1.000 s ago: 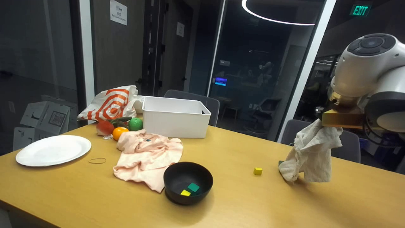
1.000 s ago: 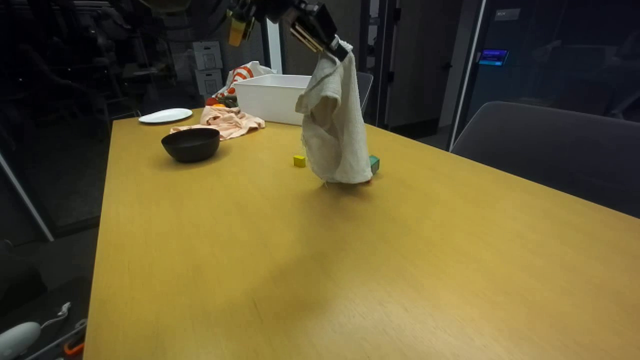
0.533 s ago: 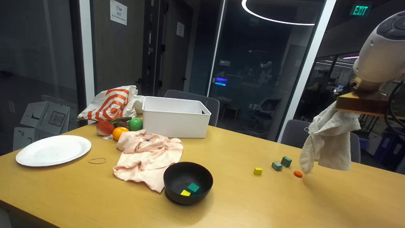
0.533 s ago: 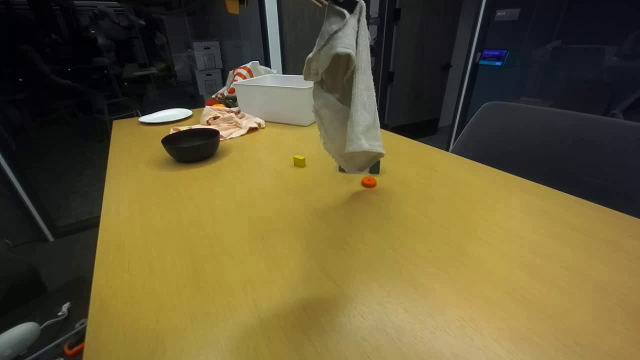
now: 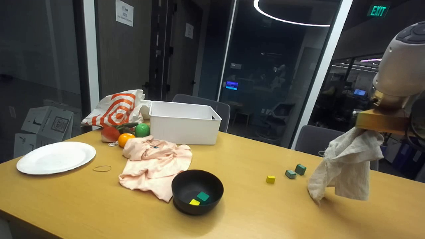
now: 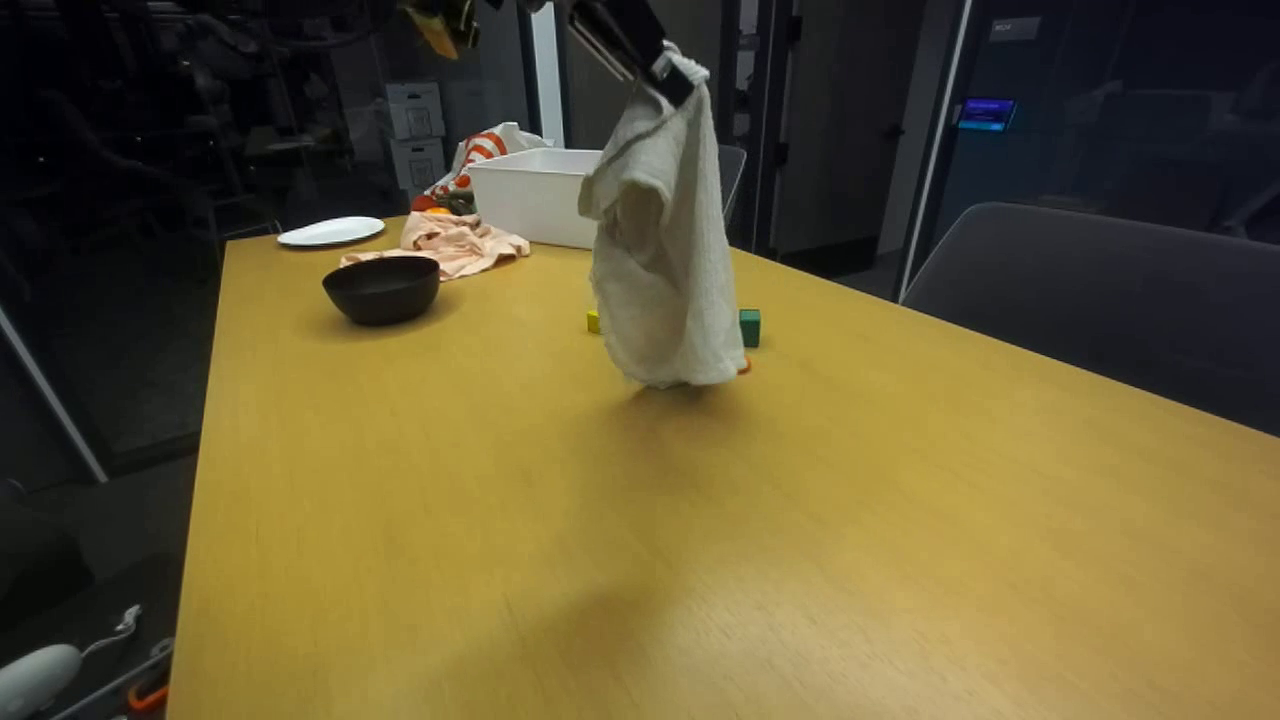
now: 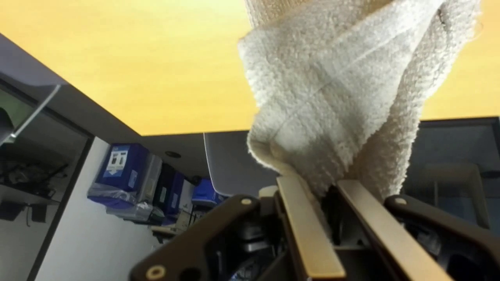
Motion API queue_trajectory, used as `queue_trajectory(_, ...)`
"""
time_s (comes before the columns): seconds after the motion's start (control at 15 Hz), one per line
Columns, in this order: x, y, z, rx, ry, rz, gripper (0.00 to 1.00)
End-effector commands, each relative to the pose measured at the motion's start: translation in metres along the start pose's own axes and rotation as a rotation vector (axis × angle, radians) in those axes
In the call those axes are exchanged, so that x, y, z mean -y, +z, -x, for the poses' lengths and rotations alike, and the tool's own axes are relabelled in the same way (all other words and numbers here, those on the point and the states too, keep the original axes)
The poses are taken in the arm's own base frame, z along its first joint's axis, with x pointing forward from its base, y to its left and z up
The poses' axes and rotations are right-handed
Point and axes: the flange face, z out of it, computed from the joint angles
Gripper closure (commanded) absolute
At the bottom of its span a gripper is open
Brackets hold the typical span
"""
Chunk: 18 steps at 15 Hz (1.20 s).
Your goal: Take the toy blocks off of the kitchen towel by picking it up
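The pale grey-white kitchen towel [image 5: 347,166] hangs bunched from my gripper [image 7: 317,183], which is shut on its upper part. Its lower edge is at the tabletop or just above it; I cannot tell if it touches. The toy blocks lie on bare table, off the cloth: a yellow cube [image 5: 270,179] and two green ones [image 5: 290,174]. In an exterior view, an orange-red piece [image 6: 745,366] peeks out behind the towel's lower corner, beside a green block [image 6: 750,327]. The towel hides part of the yellow block there, and the orange-red piece is hidden in the opposite view.
A black bowl [image 5: 179,199] with small green and yellow bits stands near a pinkish-beige cloth [image 5: 156,166]. Farther off are a white bin [image 5: 184,129], a white plate [image 5: 56,157], toy fruit [image 5: 126,140] and a striped bag [image 5: 116,109]. Chairs [image 6: 1090,310] line the table edge.
The towel rose and swung away from the blocks, baring both green ones and the orange-red piece. Since half a second ago it has come down again, covering the orange-red piece in an exterior view.
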Motion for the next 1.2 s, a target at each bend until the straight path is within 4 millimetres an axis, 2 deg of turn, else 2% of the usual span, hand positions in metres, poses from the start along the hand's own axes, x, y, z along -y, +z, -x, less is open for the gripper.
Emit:
queue_trajectory(0.0, -0.017, 0.007, 0.004, 0.098, 0.016, 0.061, 0.81)
queue_trajectory(0.2, -0.026, 0.020, 0.009, 0.191, 0.023, 0.120, 0.81)
queue_trajectory(0.33, -0.027, 0.036, 0.018, 0.302, -0.018, 0.144, 0.82)
queue_trajectory(0.53, -0.019, 0.068, 0.040, 0.462, -0.088, 0.146, 0.81)
queue_trajectory(0.73, 0.004, 0.106, 0.062, 0.482, -0.130, 0.134, 0.81)
queue_trajectory(1.13, 0.054, 0.164, 0.110, 0.445, -0.238, 0.059, 0.80)
